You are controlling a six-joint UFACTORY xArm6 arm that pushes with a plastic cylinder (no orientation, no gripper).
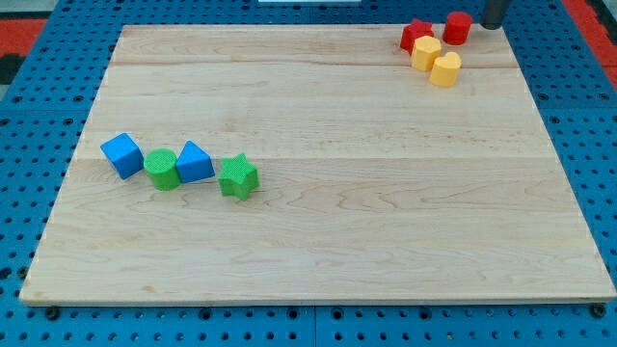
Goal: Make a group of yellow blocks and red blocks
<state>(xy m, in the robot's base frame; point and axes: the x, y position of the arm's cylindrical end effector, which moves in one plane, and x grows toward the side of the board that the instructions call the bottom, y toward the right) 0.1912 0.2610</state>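
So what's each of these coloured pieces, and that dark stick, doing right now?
red star block: view's top right, touching the yellow hexagon.
red cylinder block: beside the star, nearest my tip.
yellow hexagon block: between the star and the yellow heart.
yellow heart block: lowest in that group.
blue cube, green cylinder, blue triangular block, green star: in a row at the view's left.
my tip: just right of the red cylinder, apart from it.
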